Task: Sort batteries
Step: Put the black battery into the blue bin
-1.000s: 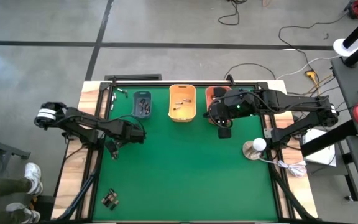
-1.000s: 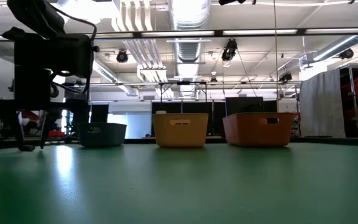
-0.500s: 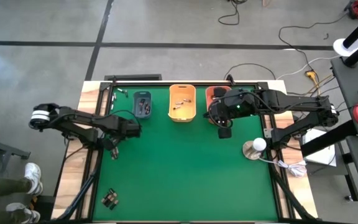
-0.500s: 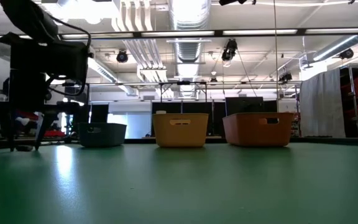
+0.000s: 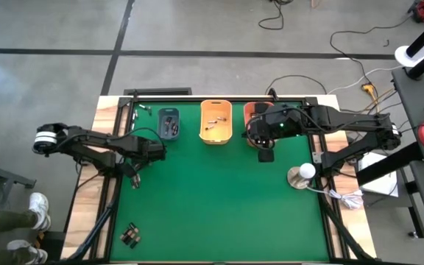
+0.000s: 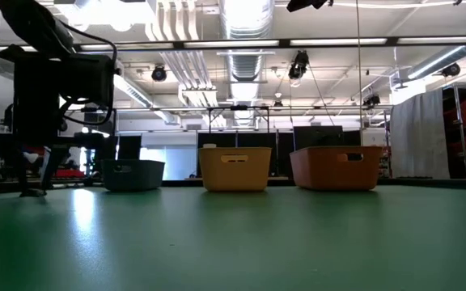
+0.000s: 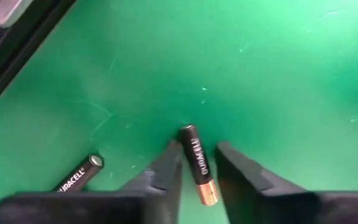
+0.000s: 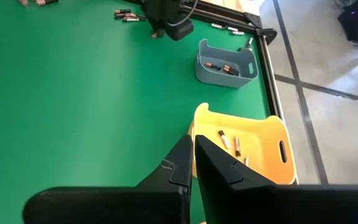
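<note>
Green mat: the table's felt (image 5: 219, 199) carries the sorting job, three bins lined along its far edge so each cell type gets its own tub.
Left gripper: low at the mat's left edge (image 7: 194, 163), fingers straddling a black, copper-tipped battery (image 7: 197, 163); jaws narrowed around it, though a firm pinch cannot be confirmed.
Spare cell: a second battery (image 7: 78, 176) lies flat just beside it, awaiting its turn.
Near corner: a small cluster of batteries (image 5: 130, 235) sits well apart, unsorted.
Grey-blue bin (image 5: 168, 123): already holds a few cells.
Yellow bin (image 5: 216, 121): likewise holds several.
Orange bin (image 6: 336, 167): partly hidden from above by the right arm.
Right gripper: clenched empty (image 8: 192, 155), parked above the orange bin's edge, waiting.
</note>
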Motion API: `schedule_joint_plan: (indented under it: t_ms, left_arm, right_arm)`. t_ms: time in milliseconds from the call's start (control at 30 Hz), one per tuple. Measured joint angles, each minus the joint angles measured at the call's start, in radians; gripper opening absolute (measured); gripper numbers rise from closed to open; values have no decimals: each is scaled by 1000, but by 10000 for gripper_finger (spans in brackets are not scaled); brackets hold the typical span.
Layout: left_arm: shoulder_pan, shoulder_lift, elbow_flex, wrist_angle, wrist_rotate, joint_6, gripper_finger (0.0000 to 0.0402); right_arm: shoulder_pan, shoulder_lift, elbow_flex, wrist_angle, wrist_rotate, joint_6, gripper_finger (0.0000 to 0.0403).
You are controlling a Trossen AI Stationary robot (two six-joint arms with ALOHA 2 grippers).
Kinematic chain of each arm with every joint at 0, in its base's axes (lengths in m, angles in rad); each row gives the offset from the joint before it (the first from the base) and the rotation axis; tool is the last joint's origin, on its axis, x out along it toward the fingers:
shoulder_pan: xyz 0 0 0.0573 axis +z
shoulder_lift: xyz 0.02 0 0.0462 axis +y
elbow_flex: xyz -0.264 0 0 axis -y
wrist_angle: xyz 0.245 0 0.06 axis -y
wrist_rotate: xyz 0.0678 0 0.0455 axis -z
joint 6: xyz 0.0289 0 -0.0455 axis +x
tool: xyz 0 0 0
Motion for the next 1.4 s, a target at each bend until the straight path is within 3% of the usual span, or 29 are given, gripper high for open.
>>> schedule_joint_plan:
  t_ms: [133, 333, 433, 533, 633, 733, 900, 1033, 1200, 1400]
  left_arm:
    - [0, -1, 1, 14, -7, 68, 13]
    - [-4, -28, 88, 25, -2, 285, 17]
    - [-14, -65, 180, -64, 1, 429, 13]
    - [-10, -112, 282, -100, -77, 564, 12]
    - [20, -133, 366, -100, -230, 728, 11]
    - [127, -127, 431, -99, -269, 910, 10]
    - [360, -57, 453, 78, -114, 1285, 10]
    - [529, 32, 442, 220, 24, 1470, 10]
    - [632, 174, 441, 285, 68, 1560, 9]
    - [640, 311, 443, 286, 85, 1593, 9]
  right_arm:
    - [-1, -9, 0, -20, 0, -3, 13]
    - [-1, -74, 0, -49, 0, -18, 13]
    - [-10, -125, 0, -53, 37, -22, 13]
    - [-33, -156, 0, -45, 52, -13, 13]
    - [-62, -163, 0, -17, 65, 3, 13]
    - [-95, -145, 0, 8, 69, 15, 13]
    - [-146, -76, 0, 70, 69, 37, 13]
    - [-166, -18, 0, 91, 69, 115, 13]
    - [-166, 25, 0, 81, 68, 214, 13]
    - [-166, 27, 0, 78, 68, 317, 13]
